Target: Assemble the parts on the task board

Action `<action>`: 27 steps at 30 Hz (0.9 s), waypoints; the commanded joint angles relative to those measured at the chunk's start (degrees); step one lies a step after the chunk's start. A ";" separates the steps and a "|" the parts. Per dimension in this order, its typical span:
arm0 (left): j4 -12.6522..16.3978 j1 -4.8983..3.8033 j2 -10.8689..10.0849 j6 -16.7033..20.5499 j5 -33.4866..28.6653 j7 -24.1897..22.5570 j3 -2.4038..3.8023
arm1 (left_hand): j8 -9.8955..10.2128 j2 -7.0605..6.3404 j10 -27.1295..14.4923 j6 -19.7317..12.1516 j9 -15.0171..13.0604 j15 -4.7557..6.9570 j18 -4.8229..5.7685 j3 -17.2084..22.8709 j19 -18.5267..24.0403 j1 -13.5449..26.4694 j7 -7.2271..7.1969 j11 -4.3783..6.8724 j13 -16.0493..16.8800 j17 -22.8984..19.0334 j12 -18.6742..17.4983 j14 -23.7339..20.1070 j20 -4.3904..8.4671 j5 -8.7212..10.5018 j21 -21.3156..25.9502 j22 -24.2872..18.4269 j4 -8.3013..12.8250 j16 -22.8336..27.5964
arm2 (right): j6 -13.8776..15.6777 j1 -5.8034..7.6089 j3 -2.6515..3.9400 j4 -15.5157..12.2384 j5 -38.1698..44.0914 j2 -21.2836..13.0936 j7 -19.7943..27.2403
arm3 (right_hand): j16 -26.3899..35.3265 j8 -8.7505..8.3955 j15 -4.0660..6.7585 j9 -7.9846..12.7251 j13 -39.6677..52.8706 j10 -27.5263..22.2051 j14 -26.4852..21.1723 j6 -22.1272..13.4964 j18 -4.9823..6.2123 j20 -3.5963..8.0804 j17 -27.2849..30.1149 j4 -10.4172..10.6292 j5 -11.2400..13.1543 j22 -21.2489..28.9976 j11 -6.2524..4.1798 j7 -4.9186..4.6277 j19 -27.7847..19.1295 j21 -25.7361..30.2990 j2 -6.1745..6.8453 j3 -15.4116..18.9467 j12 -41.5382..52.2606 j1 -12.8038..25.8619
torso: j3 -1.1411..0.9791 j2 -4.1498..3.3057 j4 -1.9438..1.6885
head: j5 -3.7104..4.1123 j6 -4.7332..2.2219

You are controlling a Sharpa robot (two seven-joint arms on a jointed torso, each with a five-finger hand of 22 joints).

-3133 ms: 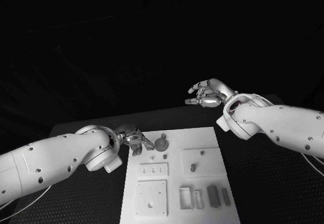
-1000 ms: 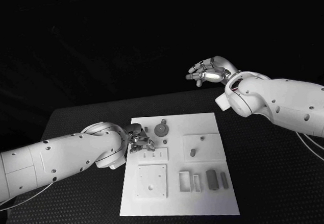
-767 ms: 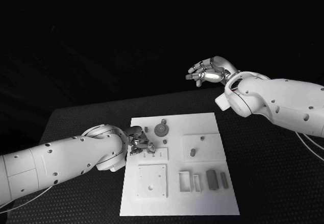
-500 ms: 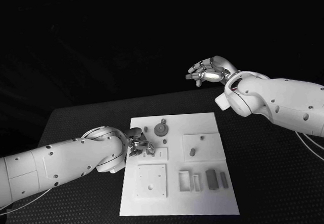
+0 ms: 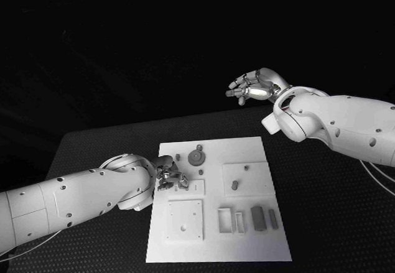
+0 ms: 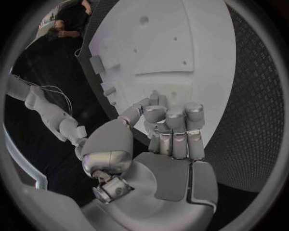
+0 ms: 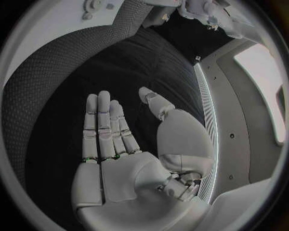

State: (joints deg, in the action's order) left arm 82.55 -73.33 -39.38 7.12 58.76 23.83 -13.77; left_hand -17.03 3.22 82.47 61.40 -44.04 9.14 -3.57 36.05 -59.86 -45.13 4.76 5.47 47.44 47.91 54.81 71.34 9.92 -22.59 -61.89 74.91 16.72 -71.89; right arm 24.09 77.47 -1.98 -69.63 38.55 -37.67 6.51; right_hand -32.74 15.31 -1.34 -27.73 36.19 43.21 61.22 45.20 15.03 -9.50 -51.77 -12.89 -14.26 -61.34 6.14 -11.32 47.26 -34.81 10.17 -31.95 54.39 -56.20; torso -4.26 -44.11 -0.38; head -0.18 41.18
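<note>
1. Board (image 5: 249, 245) sits mid-table (image 5: 347, 227), grey parts (image 5: 259, 220) standing beside empty open boxes along its near edge, a round part (image 5: 196, 158) at the far end.
2. Left hand (image 5: 169, 175) is down on the board's left edge, fingers (image 6: 175, 118) curled; whether it holds anything, I cannot tell.
3. Right hand (image 5: 257, 88) hangs high beyond the table, fingers (image 7: 99, 120) spread, holding nothing.

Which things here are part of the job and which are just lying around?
Job: board; round part; small part; bar parts; left hand, over the board's edge.
Idle: table; right hand, raised, holding nothing.
</note>
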 commanded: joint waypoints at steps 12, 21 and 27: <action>-0.06 0.58 0.42 -1.11 0.44 -0.53 0.01 | -0.10 0.58 -1.20 9.73 -0.11 3.11 -1.03 0.40 0.43 -0.08 -5.43 1.59 -0.18 -0.17 0.37 2.41 5.77 0.36 -0.23 1.04 -0.06 -0.30 | -0.87 0.01 0.03 0.01 0.12 0.11 0.31 | 0.58 0.43 -0.25 0.17 -0.31 -0.43 0.04 -0.09 -0.03 -0.01 -0.32 -0.35 -0.55 -0.16 0.15 -0.44 -0.59 0.44 -0.49 0.03 0.53 -0.10 | -0.02 0.01 0.02 | 0.24 0.02; -0.20 0.58 0.40 -1.26 0.47 -0.45 0.01 | -0.09 0.50 -1.20 9.75 -0.10 3.10 -1.03 0.41 0.45 0.01 -5.43 1.58 -0.25 -0.23 0.40 2.38 5.76 0.46 -0.26 1.03 -0.07 -0.34 | -0.91 0.01 0.03 -0.09 0.12 0.07 0.26 | 0.72 0.45 -0.26 0.21 -0.44 -0.48 0.07 -0.08 -0.03 -0.02 -0.46 -0.37 -0.56 -0.21 0.16 -0.44 -0.61 0.48 -0.51 0.05 0.63 -0.09 | 0.00 0.02 0.00 | 0.24 0.01; -0.22 0.58 0.44 -1.62 0.47 -0.37 0.01 | -0.13 0.48 -1.18 9.86 -0.10 3.09 -1.03 0.41 0.48 0.18 -5.44 1.59 -0.36 -0.32 0.46 2.36 5.75 0.69 -0.30 1.01 -0.13 -0.42 | -1.00 0.01 0.03 -0.07 0.15 0.09 0.18 | 0.80 0.47 -0.27 0.24 -0.52 -0.52 0.08 -0.08 -0.03 -0.02 -0.54 -0.39 -0.58 -0.23 0.17 -0.44 -0.62 0.51 -0.52 0.05 0.69 -0.11 | -0.01 0.00 -0.01 | 0.20 0.09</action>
State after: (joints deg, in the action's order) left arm 82.31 -72.92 -39.07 6.92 59.03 23.68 -13.66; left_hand -16.81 3.17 82.46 61.60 -44.07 9.16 -3.49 36.18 -59.87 -45.09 4.57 5.47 47.13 47.68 55.02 71.35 9.91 -22.11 -61.89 74.94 16.55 -72.12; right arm 23.92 77.47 -1.98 -69.67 38.55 -37.64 6.46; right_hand -32.26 15.53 -1.34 -27.56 35.76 43.00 61.22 45.28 15.01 -9.71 -52.26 -12.89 -14.48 -61.49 6.35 -11.23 47.06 -34.60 10.17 -31.95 54.79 -56.20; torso -4.27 -44.10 -0.38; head 0.04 41.20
